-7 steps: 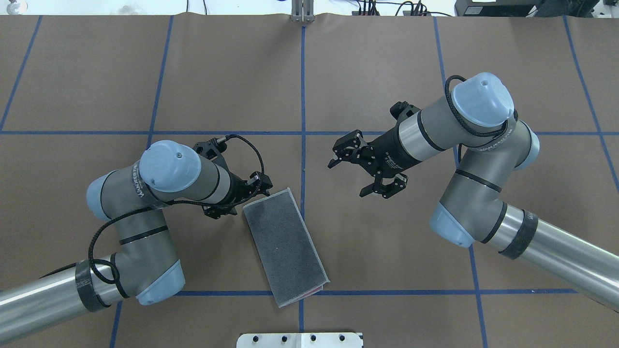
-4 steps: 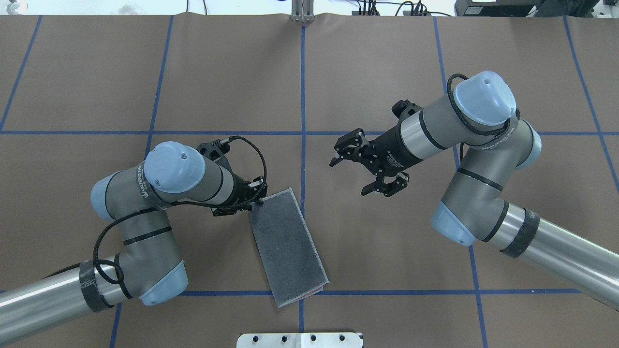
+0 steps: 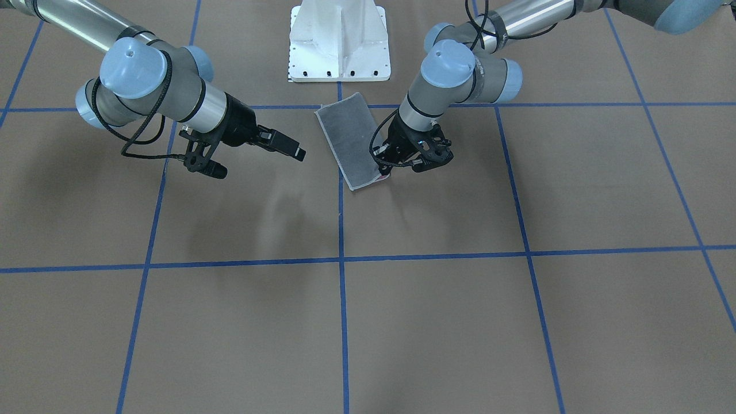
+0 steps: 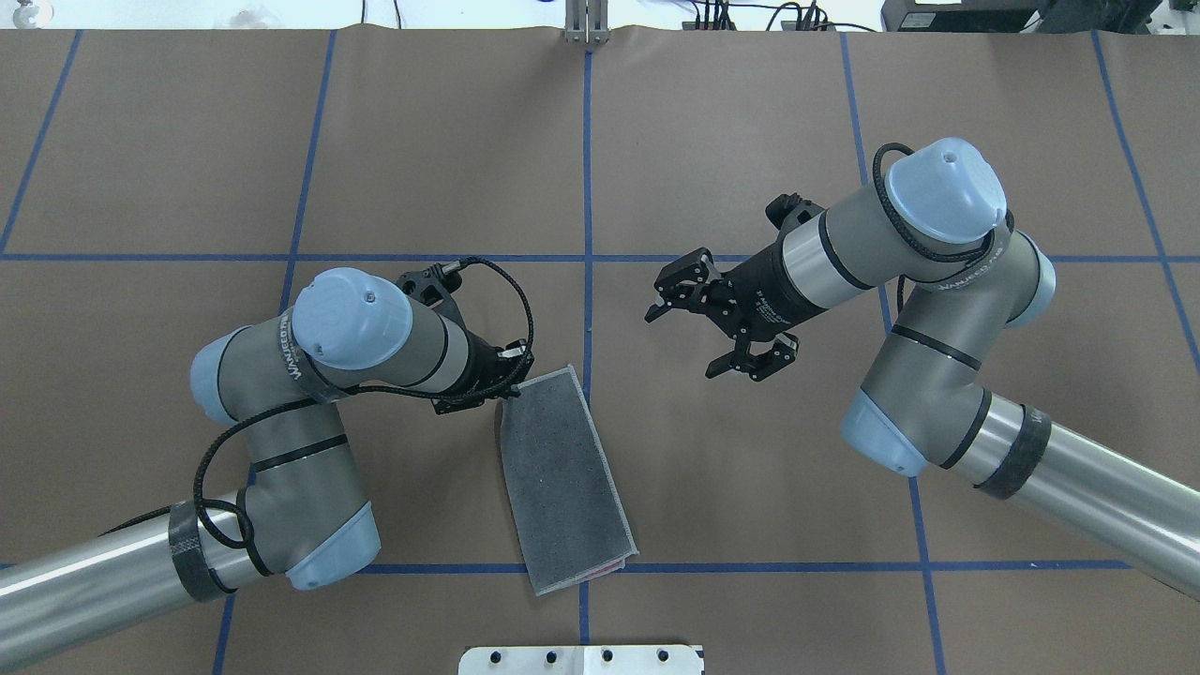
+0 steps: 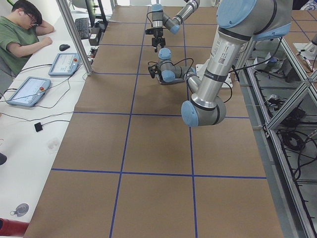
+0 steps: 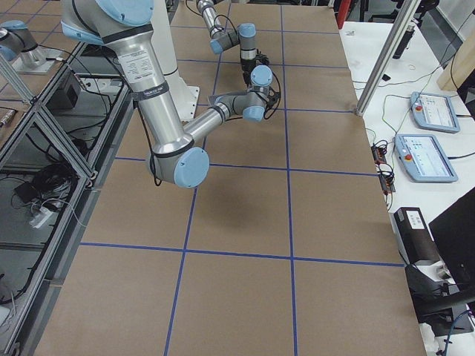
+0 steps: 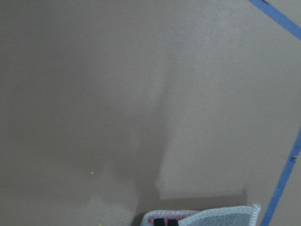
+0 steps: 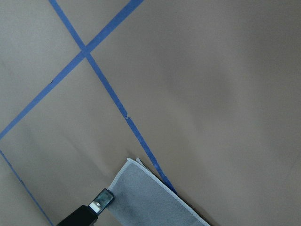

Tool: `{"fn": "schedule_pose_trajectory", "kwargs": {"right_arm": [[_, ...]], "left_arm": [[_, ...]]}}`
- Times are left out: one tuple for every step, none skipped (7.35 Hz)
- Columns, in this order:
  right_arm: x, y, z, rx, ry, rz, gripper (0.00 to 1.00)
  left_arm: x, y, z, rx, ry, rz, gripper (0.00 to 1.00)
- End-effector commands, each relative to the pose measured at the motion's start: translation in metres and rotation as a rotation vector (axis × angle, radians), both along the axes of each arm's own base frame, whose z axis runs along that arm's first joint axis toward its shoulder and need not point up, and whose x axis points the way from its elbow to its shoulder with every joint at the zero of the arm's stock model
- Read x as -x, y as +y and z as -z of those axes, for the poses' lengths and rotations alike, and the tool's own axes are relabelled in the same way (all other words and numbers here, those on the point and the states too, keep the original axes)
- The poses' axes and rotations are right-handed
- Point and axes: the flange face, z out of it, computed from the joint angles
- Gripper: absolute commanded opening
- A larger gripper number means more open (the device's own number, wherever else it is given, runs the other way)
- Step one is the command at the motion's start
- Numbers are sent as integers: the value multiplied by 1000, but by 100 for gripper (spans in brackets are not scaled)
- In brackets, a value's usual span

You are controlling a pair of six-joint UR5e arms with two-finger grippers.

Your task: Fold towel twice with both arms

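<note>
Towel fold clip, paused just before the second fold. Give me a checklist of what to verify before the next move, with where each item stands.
1. First fold done: towel lies as a grey double-layer rectangle on the table. Ok.
2. Left hand on the far left corner: appears closed on it. Ok.
3. Left hand pinches both layers: cannot tell.
4. Right hand on the other far corner: open, apart from the towel, over bare table. Not ok.
5. Layers aligned: a pink sliver peeks out at the near edge. Not ok.
</note>
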Motion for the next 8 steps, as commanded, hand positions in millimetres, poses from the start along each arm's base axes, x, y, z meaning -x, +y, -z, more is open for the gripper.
{"fn": "schedule_pose_trajectory", "kwargs": {"right_arm": [[-2, -1, -4, 4, 5, -5, 99], [-3, -2, -4, 4, 5, -7, 99], [-5, -3, -10, 10, 12, -10, 99], [-7, -3, -13, 11, 15, -13, 99], [-7, -2, -17, 13, 19, -13, 99], [-8, -2, -21, 16, 22, -13, 99], [-8, -2, -23, 19, 25, -13, 99], [-9, -1, -23, 18, 24, -13, 99]], "left_arm": [[-14, -9, 24, -11, 18, 4, 0], [-28, -21, 37, -11, 16, 11, 0], [-31, -38, 49, -12, 19, 30, 0], [-25, -52, 58, -16, 26, 50, 0], [-22, -70, 64, -15, 24, 73, 0], [-29, -91, 56, -5, 2, 95, 0], [-39, -108, 61, -25, -23, 128, 0], [-40, -124, 65, -30, -34, 146, 0]]}}
